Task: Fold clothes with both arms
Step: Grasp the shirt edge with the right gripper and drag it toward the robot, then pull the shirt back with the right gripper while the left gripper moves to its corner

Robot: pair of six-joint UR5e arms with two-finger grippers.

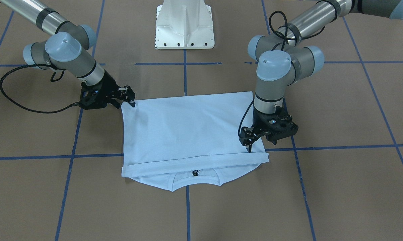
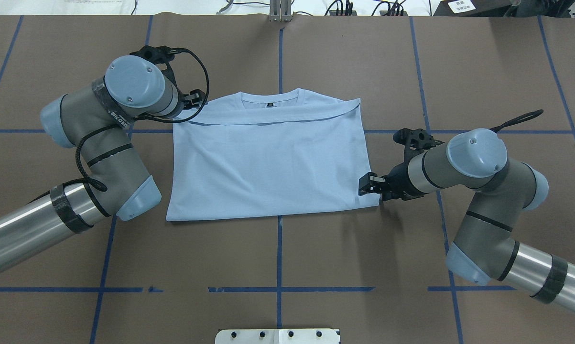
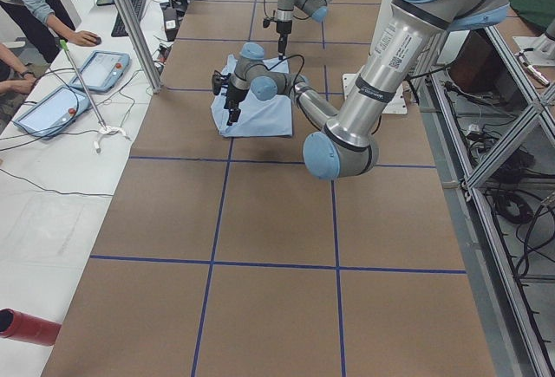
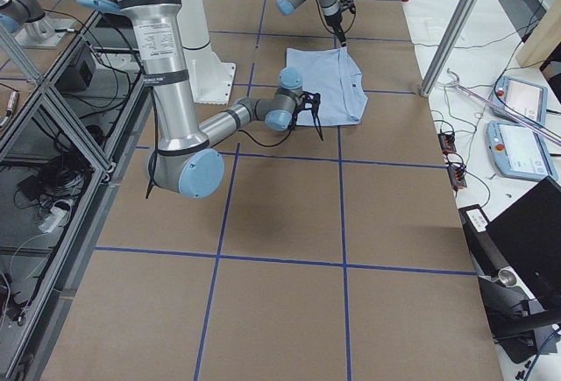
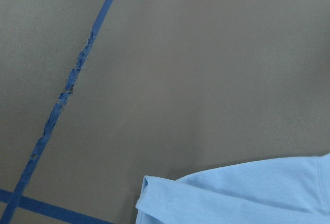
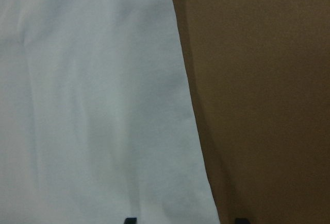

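The light blue T-shirt (image 2: 268, 162) lies flat on the brown table, folded into a rectangle, with its collar (image 2: 269, 98) and neck label (image 1: 195, 173) at the far edge. The chest print is hidden. My left gripper (image 2: 197, 99) hovers at the shirt's far-left corner, by the folded sleeve (image 5: 247, 198); it looks open and empty, and it also shows in the front view (image 1: 250, 142). My right gripper (image 2: 367, 184) is open at the shirt's near-right edge. Its fingertips (image 6: 130, 220) stand apart on either side of that edge, holding nothing.
The white pedestal base (image 1: 184, 26) stands at the robot's side of the table. Blue tape lines (image 2: 279, 258) grid the brown surface. Operators and tablets (image 3: 78, 82) are at a side bench beyond the table, and a red cylinder (image 3: 26, 327) lies there.
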